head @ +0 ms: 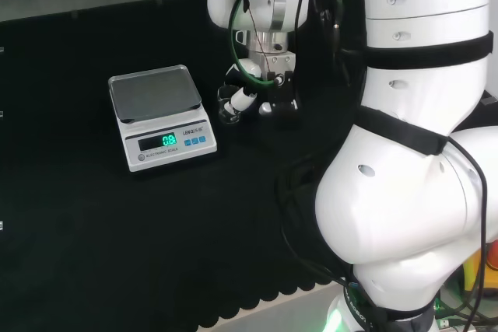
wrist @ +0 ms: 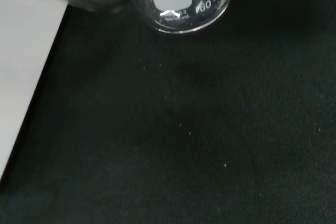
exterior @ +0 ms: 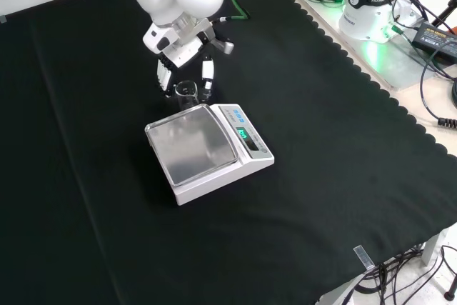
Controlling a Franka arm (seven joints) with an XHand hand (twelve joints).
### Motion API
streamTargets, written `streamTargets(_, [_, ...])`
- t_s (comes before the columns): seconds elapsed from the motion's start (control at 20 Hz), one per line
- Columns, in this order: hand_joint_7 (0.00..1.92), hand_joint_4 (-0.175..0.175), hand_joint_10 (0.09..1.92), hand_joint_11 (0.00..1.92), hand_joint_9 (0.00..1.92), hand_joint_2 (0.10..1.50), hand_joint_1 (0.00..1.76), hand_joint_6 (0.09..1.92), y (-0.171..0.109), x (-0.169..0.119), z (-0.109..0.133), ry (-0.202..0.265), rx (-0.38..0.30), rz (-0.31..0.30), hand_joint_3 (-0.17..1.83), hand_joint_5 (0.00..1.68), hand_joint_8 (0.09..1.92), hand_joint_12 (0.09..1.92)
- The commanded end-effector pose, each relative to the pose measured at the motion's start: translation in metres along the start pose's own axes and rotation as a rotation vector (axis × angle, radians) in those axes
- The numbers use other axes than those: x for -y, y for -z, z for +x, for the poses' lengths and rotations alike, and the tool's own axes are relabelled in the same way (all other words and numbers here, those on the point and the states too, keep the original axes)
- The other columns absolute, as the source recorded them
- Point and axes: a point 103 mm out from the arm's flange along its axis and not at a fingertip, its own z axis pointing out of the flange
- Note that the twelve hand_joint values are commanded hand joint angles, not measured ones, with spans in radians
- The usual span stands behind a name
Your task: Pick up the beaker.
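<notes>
One clear beaker (exterior: 186, 91) stands beside one scale (exterior: 208, 151) mid-worktop, the hand (exterior: 187, 55) straddling it with fingers spread, while the wrist view reveals its printed graduations.

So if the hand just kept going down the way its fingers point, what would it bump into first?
Probably the beaker: the hand hangs just above it, fingers pointing down beside its rim. Depth is unclear, so they might slip past onto the black cloth beside the scale.
</notes>
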Motion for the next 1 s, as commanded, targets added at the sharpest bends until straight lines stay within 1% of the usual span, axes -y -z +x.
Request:
streamTargets(0.05, [0.86, -0.046, 0.48, 1.01, 0.94, 0.68, 0.94, 0.71, 0.006, -0.002, 0.010, -0.002, 0.044, -0.073, 0.43, 0.87, 0.73, 1.03])
streamTargets(0.15, [0.91, -0.055, 0.43, 1.07, 1.01, 0.66, 0.96, 0.68, 0.010, -0.003, 0.011, -0.010, 0.044, -0.074, 0.48, 0.94, 0.72, 0.99])
streamTargets(0.2, [0.93, -0.057, 0.42, 1.09, 1.03, 0.66, 0.97, 0.67, 0.011, -0.001, 0.008, 0.011, 0.038, -0.084, 0.49, 0.97, 0.72, 0.97])
streamTargets(0.25, [0.94, -0.058, 0.41, 1.10, 1.04, 0.66, 0.97, 0.66, 0.013, 0.000, 0.007, 0.011, 0.035, -0.085, 0.50, 0.99, 0.72, 0.97])
streamTargets(0.3, [0.95, -0.061, 0.40, 1.11, 1.06, 0.65, 0.98, 0.65, 0.016, 0.001, 0.004, 0.027, 0.036, -0.078, 0.51, 1.01, 0.72, 0.96])
streamTargets(0.45, [0.98, -0.064, 0.39, 1.12, 1.08, 0.66, 0.98, 0.63, 0.027, 0.002, 0.001, 0.021, 0.074, -0.041, 0.52, 1.04, 0.72, 0.95])
streamTargets(0.6, [0.99, -0.065, 0.38, 1.13, 1.09, 0.66, 0.98, 0.63, 0.042, 0.002, 0.005, 0.021, 0.117, 0.027, 0.53, 1.05, 0.72, 0.95])
streamTargets(0.7, [0.99, -0.066, 0.38, 1.13, 1.10, 0.66, 0.98, 0.62, 0.053, 0.004, 0.003, 0.028, 0.143, 0.054, 0.53, 1.06, 0.72, 0.94])
streamTargets(0.9, [1.00, -0.069, 0.38, 1.13, 1.11, 0.66, 0.98, 0.62, 0.079, 0.011, -0.007, 0.026, 0.165, 0.085, 0.53, 1.06, 0.72, 0.94])
streamTargets(0.95, [1.00, -0.069, 0.37, 1.13, 1.11, 0.66, 0.97, 0.62, 0.086, 0.011, -0.002, 0.046, 0.163, 0.099, 0.53, 1.06, 0.72, 0.94])
streamTargets(1.0, [1.00, -0.069, 0.37, 1.13, 1.11, 0.66, 0.97, 0.62, 0.093, 0.012, 0.002, 0.045, 0.173, 0.095, 0.54, 1.06, 0.72, 0.94])
